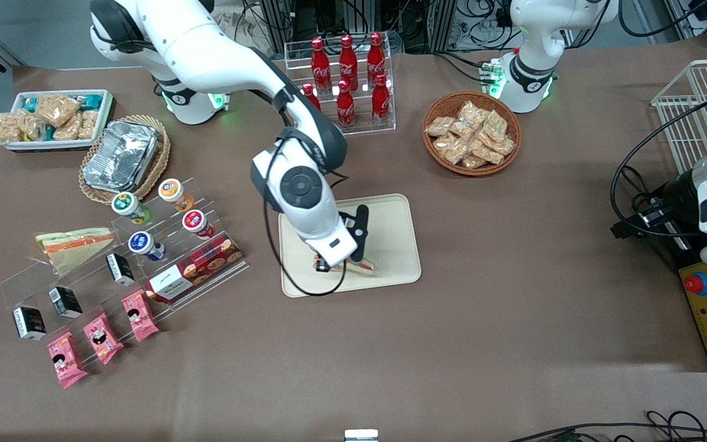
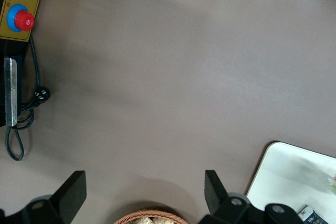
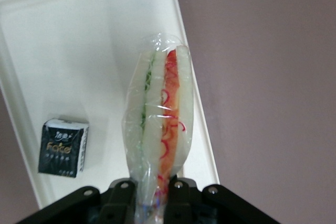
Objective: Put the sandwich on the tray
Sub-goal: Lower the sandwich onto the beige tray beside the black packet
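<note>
pinched between the gripper (image 3: pixel 152 195) fingers, the sandwich (image 3: pixel 160 129) stands on edge over the tray (image 3: pixel 79 51), its clear wrap showing green filling on one side and red on the other. a small black packet (image 3: pixel 63 147) lies flat on the tray just beside it. farther from the front camera stand red bottles (image 1: pixel 347 73) in a clear rack, with a snack basket (image 1: pixel 471 132) toward the parked arm's end.

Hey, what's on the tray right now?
On the tray: a small black packet. The gripper, shut on the sandwich, holds it over the tray. In the front view the arm covers part of the tray.
</note>
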